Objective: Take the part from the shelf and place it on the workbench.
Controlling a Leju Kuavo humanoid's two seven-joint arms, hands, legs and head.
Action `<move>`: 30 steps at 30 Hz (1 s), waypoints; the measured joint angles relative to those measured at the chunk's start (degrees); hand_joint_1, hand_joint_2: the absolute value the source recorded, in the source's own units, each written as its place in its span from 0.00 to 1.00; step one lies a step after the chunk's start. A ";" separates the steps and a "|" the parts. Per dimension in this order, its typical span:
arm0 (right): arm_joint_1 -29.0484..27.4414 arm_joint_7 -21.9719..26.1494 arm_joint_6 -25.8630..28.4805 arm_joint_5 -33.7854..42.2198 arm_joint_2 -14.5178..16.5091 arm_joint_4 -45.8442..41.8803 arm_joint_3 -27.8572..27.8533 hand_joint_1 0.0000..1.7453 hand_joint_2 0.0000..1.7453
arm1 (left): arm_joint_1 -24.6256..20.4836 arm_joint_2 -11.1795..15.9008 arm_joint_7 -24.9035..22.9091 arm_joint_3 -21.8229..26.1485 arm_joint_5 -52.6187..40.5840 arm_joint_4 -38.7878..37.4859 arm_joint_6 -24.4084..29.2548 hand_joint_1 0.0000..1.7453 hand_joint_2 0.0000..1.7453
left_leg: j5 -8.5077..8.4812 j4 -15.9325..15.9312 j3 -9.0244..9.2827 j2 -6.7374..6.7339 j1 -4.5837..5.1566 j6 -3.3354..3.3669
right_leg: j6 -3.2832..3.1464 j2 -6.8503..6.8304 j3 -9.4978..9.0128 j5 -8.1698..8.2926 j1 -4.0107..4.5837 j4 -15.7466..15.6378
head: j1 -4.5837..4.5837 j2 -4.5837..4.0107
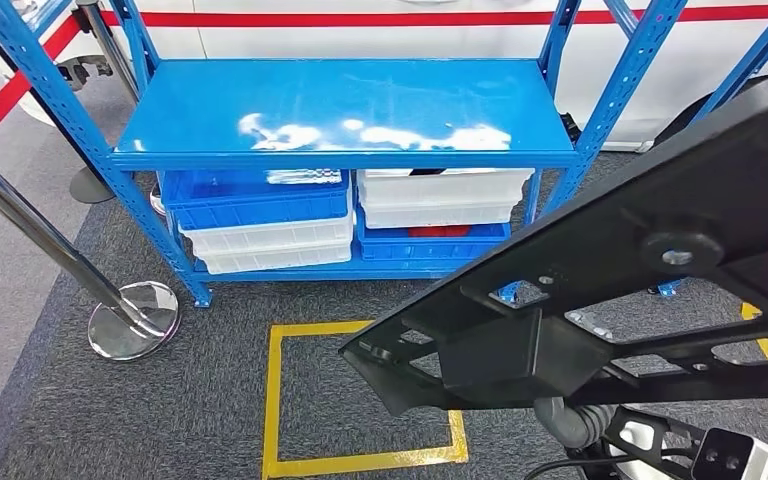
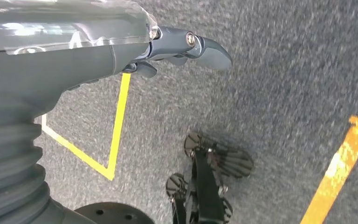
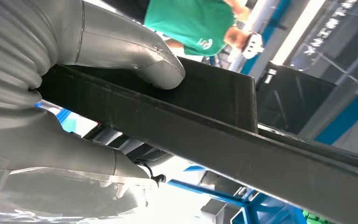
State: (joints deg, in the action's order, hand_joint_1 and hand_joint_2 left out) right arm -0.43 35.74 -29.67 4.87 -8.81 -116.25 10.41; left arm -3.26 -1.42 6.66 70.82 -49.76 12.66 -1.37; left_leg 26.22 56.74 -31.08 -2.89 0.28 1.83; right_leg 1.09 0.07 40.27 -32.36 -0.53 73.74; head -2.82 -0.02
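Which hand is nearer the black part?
Right. The right hand grips the black part, thumb pressed on its upper face. The left hand hangs over the carpet, holding nothing, apart from the part.

One blue shelf [image 1: 345, 110] stands ahead. Under its top board sit six bins: two blue bins [image 1: 250, 195] [image 1: 430, 245] and four white bins [image 1: 270, 245] [image 1: 445, 195]. One black part [image 1: 600, 300] is held up in front of the shelf. One chrome post [image 1: 60, 250] stands left of the shelf. One yellow floor square [image 1: 275, 400] lies before the shelf.
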 joint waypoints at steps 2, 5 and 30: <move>-1.51 0.00 0.82 -1.76 0.08 -2.31 0.12 0.95 1.00 | -0.02 0.00 0.39 0.52 0.42 0.00 0.13 0.00 1.00 | 0.26 0.19 0.14 -0.66 0.09 -0.22 | -0.22 -1.76 -3.75 3.77 0.09 -7.48 | 0.00 0.00; -3.59 0.00 2.33 -3.41 0.24 -5.50 1.30 0.95 1.00 | 0.04 0.00 0.98 1.51 1.27 0.00 0.88 0.00 1.00 | 0.83 0.70 0.17 -1.88 0.53 -1.00 | -1.16 -4.20 -7.18 5.93 0.72 -15.13 | 0.00 0.00; 0.48 0.00 0.91 -1.53 4.60 -0.36 0.29 0.95 1.00 | -0.60 1.97 5.40 2.51 -1.38 0.40 4.57 0.00 1.00 | 0.21 -0.03 0.07 0.65 -0.57 -0.42 | 0.09 0.20 1.37 0.32 -0.16 0.42 | 0.01 0.00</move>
State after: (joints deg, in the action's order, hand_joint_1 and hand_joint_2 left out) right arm 0.04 35.74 -28.76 3.34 -4.21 -116.61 10.70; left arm -3.86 0.55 12.06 73.32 -51.13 13.05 3.20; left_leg 26.43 56.71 -31.01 -2.24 -0.29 1.41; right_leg 1.18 0.26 41.65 -32.04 -0.69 74.16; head -2.81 -0.02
